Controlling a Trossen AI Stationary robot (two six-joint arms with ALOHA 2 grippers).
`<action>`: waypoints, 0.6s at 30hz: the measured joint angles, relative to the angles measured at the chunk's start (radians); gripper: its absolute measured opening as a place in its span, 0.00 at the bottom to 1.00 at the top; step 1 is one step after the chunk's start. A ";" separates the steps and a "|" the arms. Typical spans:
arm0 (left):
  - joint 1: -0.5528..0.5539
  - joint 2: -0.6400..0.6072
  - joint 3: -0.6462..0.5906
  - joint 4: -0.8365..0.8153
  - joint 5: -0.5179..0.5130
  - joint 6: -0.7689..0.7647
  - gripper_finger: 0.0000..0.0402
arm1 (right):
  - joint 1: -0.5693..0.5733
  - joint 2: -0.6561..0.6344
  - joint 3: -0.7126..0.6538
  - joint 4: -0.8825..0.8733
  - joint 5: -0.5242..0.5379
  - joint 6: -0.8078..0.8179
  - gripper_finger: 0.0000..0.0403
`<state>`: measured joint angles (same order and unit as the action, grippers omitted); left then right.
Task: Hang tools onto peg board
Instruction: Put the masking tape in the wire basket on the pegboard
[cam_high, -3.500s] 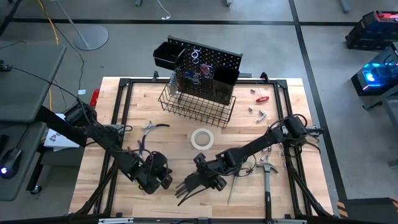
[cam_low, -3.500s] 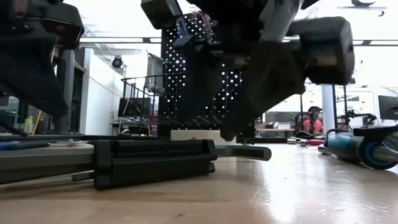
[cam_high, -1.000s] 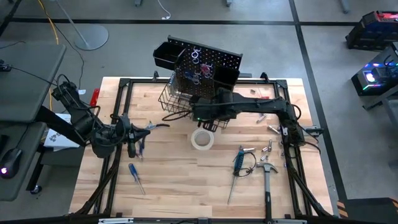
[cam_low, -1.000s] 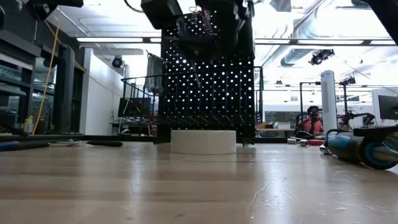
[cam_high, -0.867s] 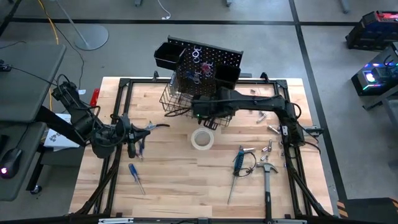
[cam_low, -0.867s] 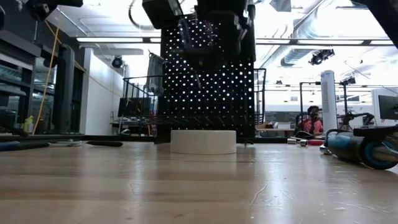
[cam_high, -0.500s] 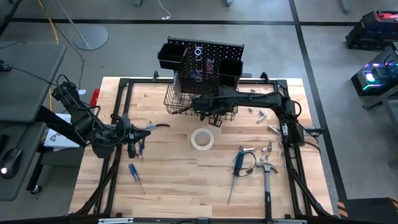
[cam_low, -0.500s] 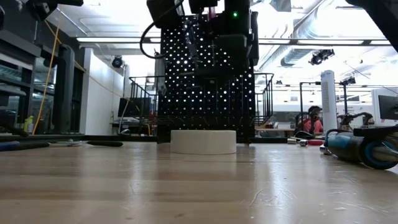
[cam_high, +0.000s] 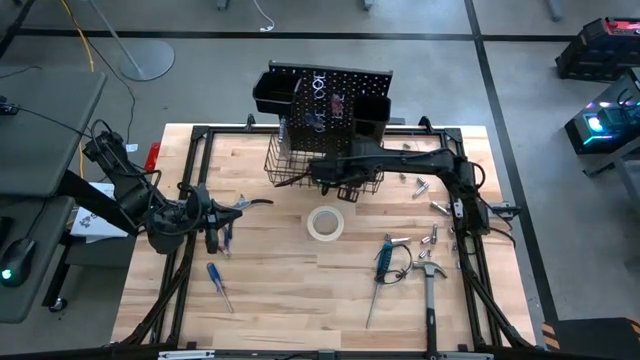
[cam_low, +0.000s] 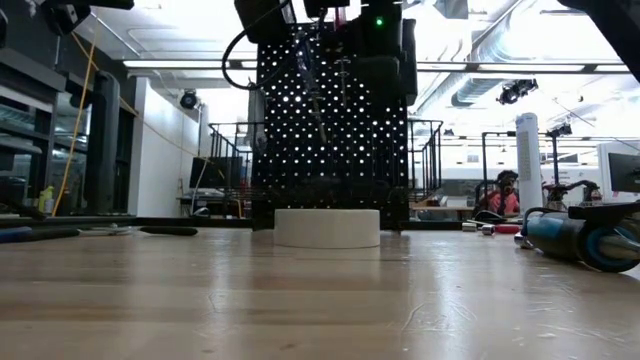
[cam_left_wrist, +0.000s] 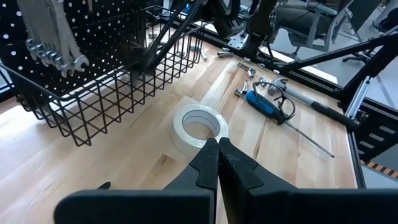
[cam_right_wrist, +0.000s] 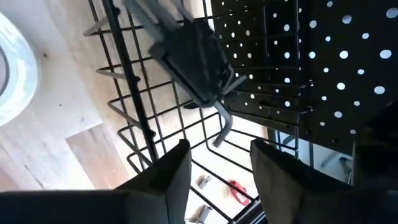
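Note:
The black peg board (cam_high: 335, 92) stands at the table's far edge, with a wire basket (cam_high: 290, 170) at its foot. Silver wrenches (cam_left_wrist: 53, 53) hang on the peg board. My right gripper (cam_high: 332, 180) hovers over the basket, open (cam_right_wrist: 221, 149), with nothing between its fingers. Just beyond them a dark tool with a grey metal end (cam_right_wrist: 196, 53) shows blurred inside the basket (cam_right_wrist: 134, 99). The white tape roll (cam_high: 325, 223) lies flat at mid-table. My left gripper (cam_high: 215, 232) waits at the table's left, shut (cam_left_wrist: 217, 149) and holding nothing.
Pliers (cam_high: 245, 205) and a blue-handled screwdriver (cam_high: 220, 285) lie at the left. Another blue-handled screwdriver (cam_high: 383, 262), a hammer (cam_high: 430, 290) and small bits (cam_high: 432, 237) lie at the right. A red-handled tool (cam_high: 422, 158) is near the far right. Bare wood lies toward the near edge.
The peg board with its basket has turned about, its right end swinging toward the far edge, so that it now stands square to the table. My right gripper rose from low over the table and moved toward the far edge, over the basket.

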<state>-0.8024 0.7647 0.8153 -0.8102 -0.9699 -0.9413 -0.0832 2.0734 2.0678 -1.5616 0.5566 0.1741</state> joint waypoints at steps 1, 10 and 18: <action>0.000 0.000 0.000 0.000 0.000 -0.001 0.00 | 0.003 -0.002 0.000 -0.001 -0.002 0.000 0.39; 0.000 0.000 0.000 -0.002 0.001 0.000 0.00 | 0.039 -0.029 0.053 -0.010 -0.011 0.008 0.40; 0.000 0.000 0.000 -0.004 0.002 0.002 0.00 | 0.105 -0.034 0.251 -0.008 -0.060 -0.025 0.40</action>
<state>-0.8028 0.7647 0.8150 -0.8144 -0.9680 -0.9394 0.0221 2.0396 2.3191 -1.5695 0.4971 0.1493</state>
